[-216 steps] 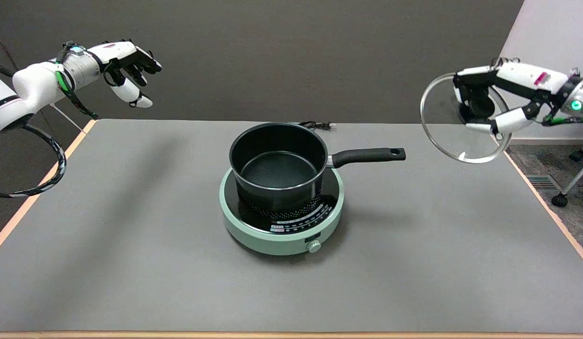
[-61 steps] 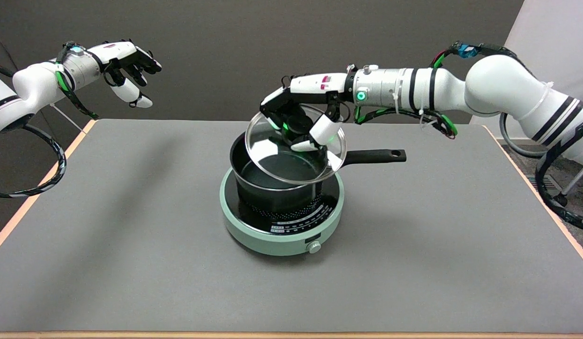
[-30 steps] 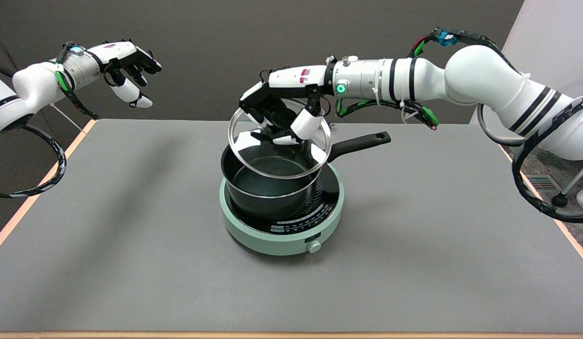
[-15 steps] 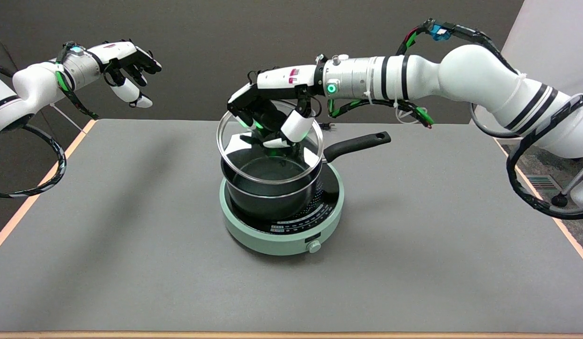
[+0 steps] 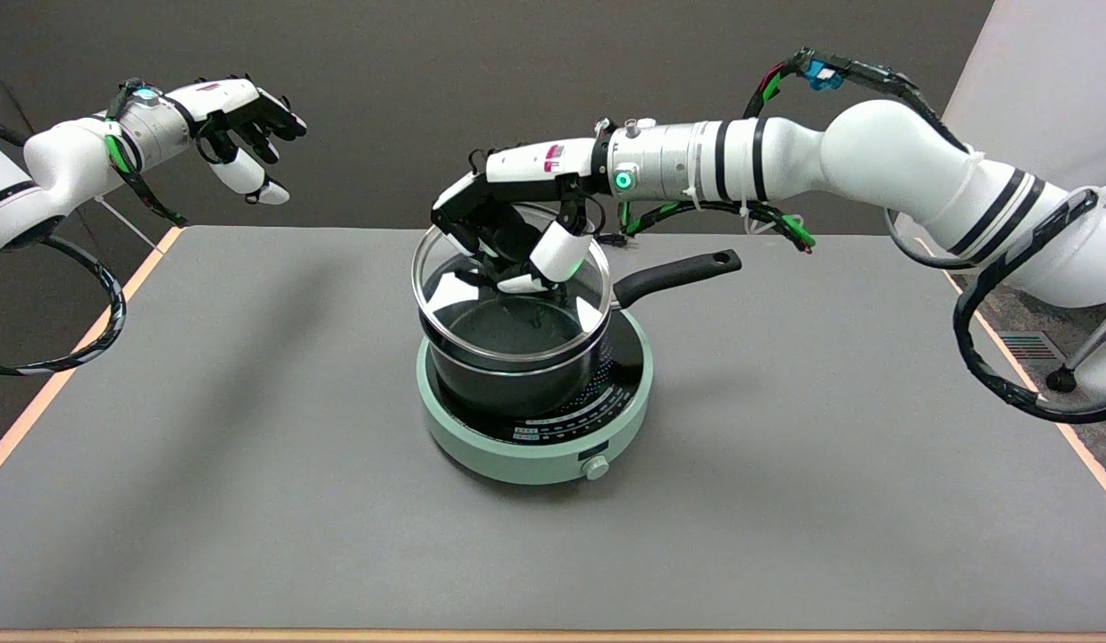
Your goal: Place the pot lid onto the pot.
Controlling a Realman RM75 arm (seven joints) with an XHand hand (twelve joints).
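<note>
Fingers point(image 5: 553, 254) gripping lid point(image 5: 510, 299) knob, lid lowered level onto pot point(image 5: 517, 375)

surface: grey table point(image 5: 205, 464), orange-edged; on it: mint-green round cooker point(image 5: 464, 442), centre; black cord point(image 5: 617, 238), far edge

A single head view looks down and across from above the near edge of a grey table point(image 5: 249, 500), facing a dark back wall point(image 5: 481, 80). It stands far enough back to take in the whole tabletop, with a green hotplate point(image 5: 481, 446) at centre frame. The right arm point(image 5: 875, 161) enters from the right edge; no second view overlaps.
</note>
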